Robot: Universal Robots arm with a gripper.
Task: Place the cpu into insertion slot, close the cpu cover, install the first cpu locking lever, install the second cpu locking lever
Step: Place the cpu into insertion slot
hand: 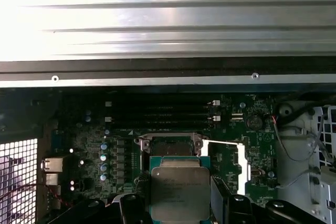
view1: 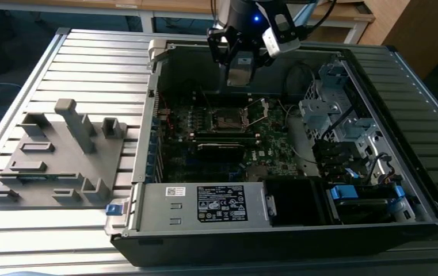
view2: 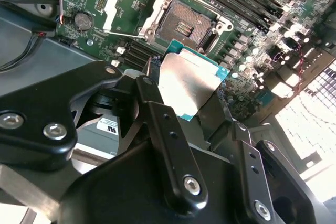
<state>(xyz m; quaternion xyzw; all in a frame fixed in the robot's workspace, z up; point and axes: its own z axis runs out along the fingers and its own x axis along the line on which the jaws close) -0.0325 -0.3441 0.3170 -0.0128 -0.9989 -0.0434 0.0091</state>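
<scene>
1. The cpu (view2: pixel 191 74) is a thin flat square, a dull silver metal lid on a green board. We judge it light and stiff. Its top looks slick and we expect a delicate underside, so it would not forgive dropping, bending or scraping.
2. In our view the sound place to take it is by two opposite edges of the green board. That keeps pressure off the lid's face and off the underside.
3. The hand (view2: pixel 184 103) has it that way. Its two black fingers (view2: pixel 157 124) are closed on opposite sides of the cpu, no wider apart than the chip. The chip sticks out past the fingertips.
4. The cpu hangs in the air and touches nothing but those fingers. Below it is the motherboard (view1: pixel 273 155), inside the open computer case (view1: pixel 280 247). The case lies on the slatted worktop (view1: pixel 88 63), toward the edge on the exterior view's right.
5. The insertion slot (hand: pixel 169 145) is bare and apart from the chip. In the first wrist view it shows just past the chip's free edge.
6. The cpu cover (hand: pixel 241 166) stands swung open beside the slot and leaves the slot uncovered.
7. A grey fixture plate (view1: pixel 57 167) lies near the worktop's edge on the exterior view's left, well apart from the hand.
</scene>
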